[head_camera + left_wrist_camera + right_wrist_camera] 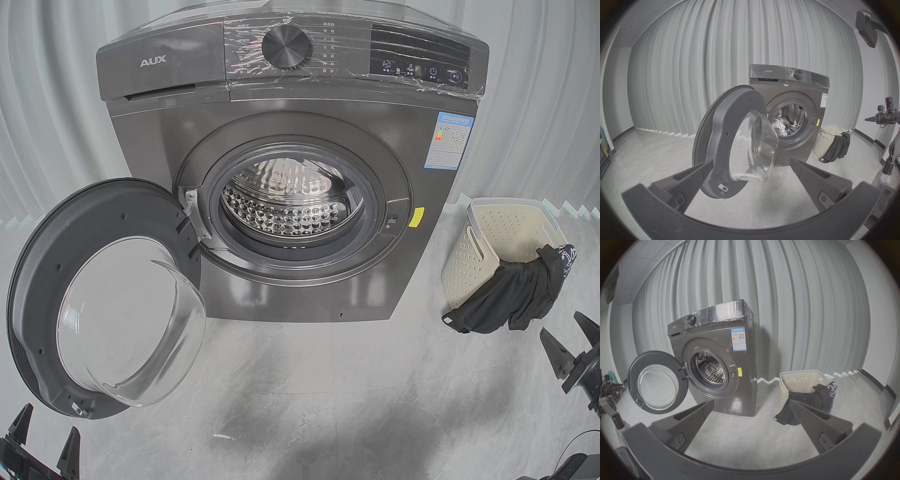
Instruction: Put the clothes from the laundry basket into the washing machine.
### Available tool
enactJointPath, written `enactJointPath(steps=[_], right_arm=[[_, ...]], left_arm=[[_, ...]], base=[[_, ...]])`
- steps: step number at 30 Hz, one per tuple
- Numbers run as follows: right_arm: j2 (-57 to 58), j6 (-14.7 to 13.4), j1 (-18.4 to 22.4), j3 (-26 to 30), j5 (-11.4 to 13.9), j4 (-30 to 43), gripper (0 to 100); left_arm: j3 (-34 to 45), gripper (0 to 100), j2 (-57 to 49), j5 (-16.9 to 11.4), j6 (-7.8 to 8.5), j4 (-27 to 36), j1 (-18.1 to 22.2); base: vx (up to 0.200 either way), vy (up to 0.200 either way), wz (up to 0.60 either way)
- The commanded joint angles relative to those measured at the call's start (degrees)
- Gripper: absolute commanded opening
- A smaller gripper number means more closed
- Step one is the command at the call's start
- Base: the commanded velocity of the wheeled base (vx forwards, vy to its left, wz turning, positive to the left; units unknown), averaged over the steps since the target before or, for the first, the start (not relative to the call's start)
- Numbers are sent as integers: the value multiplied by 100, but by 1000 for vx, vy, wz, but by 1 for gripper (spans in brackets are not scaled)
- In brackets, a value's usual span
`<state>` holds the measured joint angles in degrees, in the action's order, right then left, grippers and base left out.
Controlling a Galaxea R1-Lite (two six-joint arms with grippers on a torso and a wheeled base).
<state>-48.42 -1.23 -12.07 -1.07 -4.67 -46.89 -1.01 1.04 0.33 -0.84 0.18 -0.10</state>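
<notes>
Head view: dark clothes draped on laundry basket

We see the dark clothes hanging over the laundry basket's rim, just right of the washing machine, whose door stands wide open. Our left gripper and right gripper both have jaws spread wide, holding nothing.
</notes>
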Motion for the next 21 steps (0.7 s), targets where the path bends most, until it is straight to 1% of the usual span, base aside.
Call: enactJointPath(steps=[1,2,3,4,7,10,12,15,16,18,19,21], right_arm=[[2170,290,556,98,10,1516,100],[2170,290,556,98,10,1516,100],[2777,281,715,98,36,2148,100],[2935,281,723,98,45,2307,100],[3840,264,697,98,45,3230,100],[4315,255,697,98,45,3862,100],[4385,211,741,98,45,4056,100],[4411,202,811,98,45,4108,100],[4561,255,1022,98,107,4249,100],[4640,273,1066,98,150,4311,100],[4842,299,1163,90,265,4381,100],[4842,281,1163,90,265,4381,100]], left_arm=[[101,100,-95,-7,23,-1,1],[101,100,-95,-7,23,-1,1],[101,100,-95,-24,23,-9,1],[101,100,-95,-24,23,-9,1],[92,100,-95,-24,23,-9,1],[101,100,-95,-24,23,-1,1],[101,100,-95,-24,5,-9,1],[92,100,-95,-33,14,-9,1],[92,100,-95,-24,23,-9,1],[101,100,-95,-24,23,-1,1],[101,100,-95,-24,23,-1,1],[101,100,-95,-24,23,-1,1]], base=[[0,0,0],[0,0,0],[0,0,0],[0,0,0],[0,0,0],[0,0,0],[0,0,0],[0,0,0],[0,0,0],[0,0,0],[0,0,0],[0,0,0]])
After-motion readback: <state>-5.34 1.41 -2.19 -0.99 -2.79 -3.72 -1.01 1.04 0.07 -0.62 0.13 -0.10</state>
